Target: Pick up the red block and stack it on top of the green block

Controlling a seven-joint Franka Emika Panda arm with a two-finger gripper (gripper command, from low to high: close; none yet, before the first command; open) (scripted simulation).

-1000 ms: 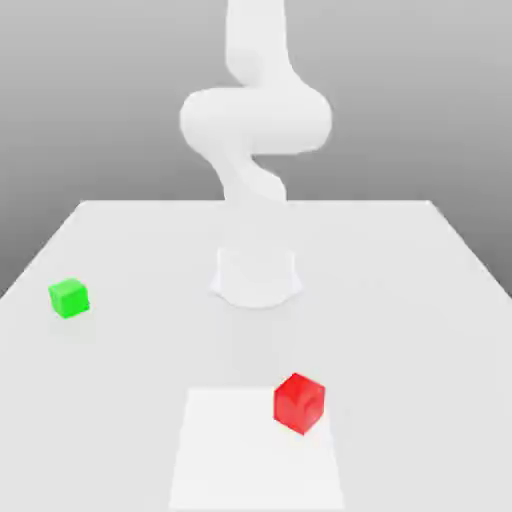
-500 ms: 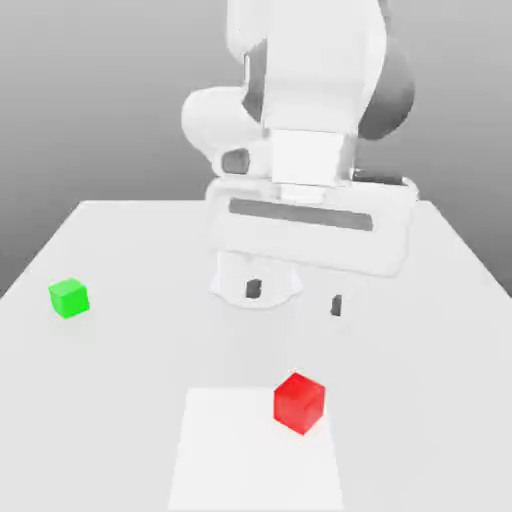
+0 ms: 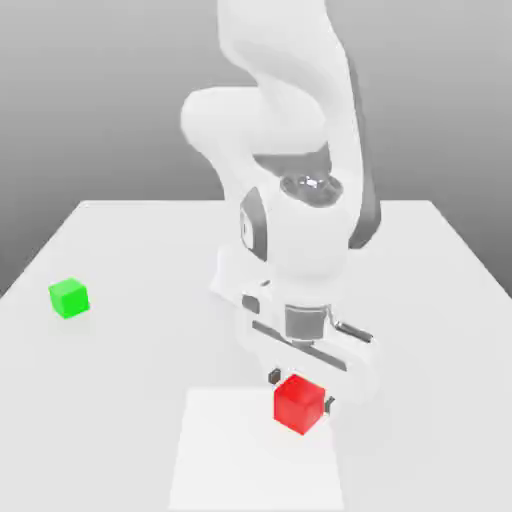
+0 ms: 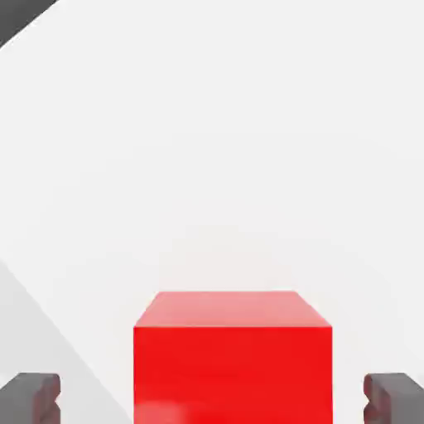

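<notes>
Exterior view: white arm bent down over the table (image 3: 120, 400), wrist pointing at the surface. Gripper (image 3: 300, 391) sits low, right at the red block (image 3: 299, 402); one dark fingertip shows on each side of the cube's upper edge, apart from it, so jaws spread wide and nothing gripped. Red block rests on the table near the front edge, about mid-width, on the far right corner of a paler square patch (image 3: 250, 460). Green block (image 3: 69, 298) sits alone near the table's edge at the exterior view's left, about halfway back, well apart from the red block and the arm. The arm's round base stands mid-table, mostly hidden behind the hand. This view gives the layout and both cubes, but the gap between fingers and cube is hard to read.

Hand view: the red block (image 4: 233, 360) looms large and centred between the two dark fingertips (image 4: 31, 397), with clear white table (image 4: 207, 124) showing between each pad and the cube's side faces. Fingers are open, not touching. The cube's top face and one side face show, square to the jaws. A faint diagonal tone edge on the table runs near one fingertip, and a dark strip beyond the table's edge fills one corner.
</notes>
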